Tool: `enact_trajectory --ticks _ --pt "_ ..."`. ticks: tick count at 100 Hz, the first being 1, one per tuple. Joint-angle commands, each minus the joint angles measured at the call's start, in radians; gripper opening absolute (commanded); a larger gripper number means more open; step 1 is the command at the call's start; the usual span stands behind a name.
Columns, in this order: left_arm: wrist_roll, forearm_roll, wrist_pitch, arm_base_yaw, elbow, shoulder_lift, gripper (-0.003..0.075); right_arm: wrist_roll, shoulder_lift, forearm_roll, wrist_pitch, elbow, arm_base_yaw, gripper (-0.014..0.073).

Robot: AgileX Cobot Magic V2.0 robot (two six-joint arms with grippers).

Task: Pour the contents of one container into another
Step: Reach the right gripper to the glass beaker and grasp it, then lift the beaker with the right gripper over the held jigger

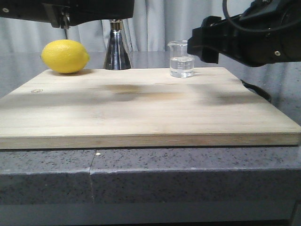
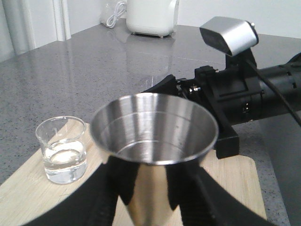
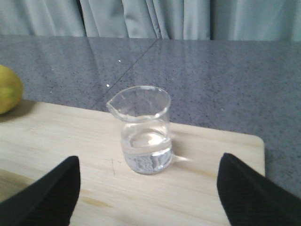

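Near board [image 1: 141, 108] far edge: beaker [image 1: 181, 60] untouched, right gripper [image 3: 148, 188] spread wide before it. Left gripper [image 2: 153, 188] clamped on jigger [image 2: 154, 136]; jigger top hidden in front view.

Board [image 1: 141, 113]: lemon [image 1: 65, 56] far left, jigger [image 1: 117, 52] mid-back, beaker [image 1: 181, 60] right of it

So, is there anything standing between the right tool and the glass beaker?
Nothing visible. In the right wrist view the glass beaker stands alone on the wooden board, ahead of the open right tool; the lemon lies far off to the side.
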Motion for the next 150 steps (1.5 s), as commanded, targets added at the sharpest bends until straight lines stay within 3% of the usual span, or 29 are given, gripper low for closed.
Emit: enact_trajectory --ticks 1,26,93,122,150 --pt "-0.007 -0.080 0.110 -0.009 -0.029 -0.048 0.0231 0.005 0.013 -0.029 -0.173 -0.024 0.007 0.0540" --pt "-0.007 -0.080 0.110 -0.009 -0.029 -0.048 0.0231 0.005 0.119 -0.038 -0.350 -0.036 0.007 0.0540" --pt "-0.007 -0.080 0.110 -0.009 -0.029 -0.048 0.0231 0.005 0.287 -0.076 -0.086 -0.313 -0.013 0.0537" --pt "-0.007 -0.080 0.110 -0.009 -0.029 -0.048 0.0231 0.005 0.291 -0.076 -0.079 -0.316 -0.013 0.0335" --pt "-0.007 -0.080 0.110 -0.009 -0.029 -0.048 0.0231 0.005 0.270 -0.076 -0.064 -0.316 -0.013 0.0318"
